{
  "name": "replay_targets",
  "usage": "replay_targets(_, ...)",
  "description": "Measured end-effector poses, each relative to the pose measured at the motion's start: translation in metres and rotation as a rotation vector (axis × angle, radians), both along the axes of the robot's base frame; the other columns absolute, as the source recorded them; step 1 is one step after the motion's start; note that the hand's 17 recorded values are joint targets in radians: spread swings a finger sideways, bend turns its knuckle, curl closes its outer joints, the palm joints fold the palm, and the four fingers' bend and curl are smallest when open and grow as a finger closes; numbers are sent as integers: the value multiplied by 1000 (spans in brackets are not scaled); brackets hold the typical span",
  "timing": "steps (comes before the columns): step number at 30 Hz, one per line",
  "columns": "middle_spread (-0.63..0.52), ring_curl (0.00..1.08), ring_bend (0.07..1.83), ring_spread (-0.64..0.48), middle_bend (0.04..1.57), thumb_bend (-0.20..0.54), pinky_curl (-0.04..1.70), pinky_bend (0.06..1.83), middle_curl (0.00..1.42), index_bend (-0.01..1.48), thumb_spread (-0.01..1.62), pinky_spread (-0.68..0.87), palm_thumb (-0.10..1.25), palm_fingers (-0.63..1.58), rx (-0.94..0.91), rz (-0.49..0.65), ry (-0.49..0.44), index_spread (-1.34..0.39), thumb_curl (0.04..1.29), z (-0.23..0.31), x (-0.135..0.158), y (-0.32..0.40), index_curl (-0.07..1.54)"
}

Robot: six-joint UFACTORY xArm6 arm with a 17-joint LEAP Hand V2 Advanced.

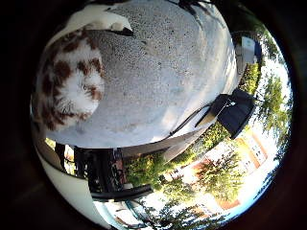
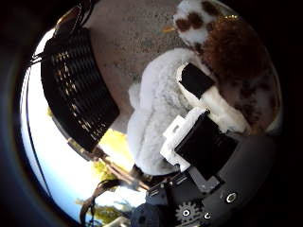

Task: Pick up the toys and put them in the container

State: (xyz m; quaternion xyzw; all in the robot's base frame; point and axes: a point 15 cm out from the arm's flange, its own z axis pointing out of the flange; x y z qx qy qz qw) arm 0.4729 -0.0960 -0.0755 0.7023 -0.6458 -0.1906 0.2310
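Off to one side of my thumb-side view, a black slatted basket stands on the speckled grey bench. Next to it, and much closer to my palm, lies a fluffy white soft toy, resting on the bench just beside the basket's wall without clearly touching it. My hand reaches over that toy: a white and black finger curls down across its fur, and the toy's body bulges out around it, but I do not have it gripped. Beyond my finger sits a second soft toy, white with brown patches, pressed up against the white one. My little-finger-side view shows the same spotted fur close to the palm, lying on the bench near its edge, with a white fingertip beside it. Past the bench edge stands a dark box-like object, with green trees and an orange building behind them.
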Motion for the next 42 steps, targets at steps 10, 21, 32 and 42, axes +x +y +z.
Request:
replay_targets(10,-137,644,1235,32,926,31,513,1195,745,251,1084,367,870,1084,9,-11,0,-402,466,15,1,-6,191)
replay_targets(21,-207,777,1349,-89,1121,33,719,1422,954,567,1116,239,1009,935,30,-76,-63,-737,620,116,10,-50,225)
replay_targets(32,-222,847,1438,-125,1218,-10,840,1511,1052,782,1148,179,1004,802,134,5,-160,-939,716,286,-6,-17,329)
replay_targets(42,-216,872,1510,-134,1282,-11,899,1565,1081,828,1158,152,994,734,237,207,-241,-1025,774,399,-37,104,447)
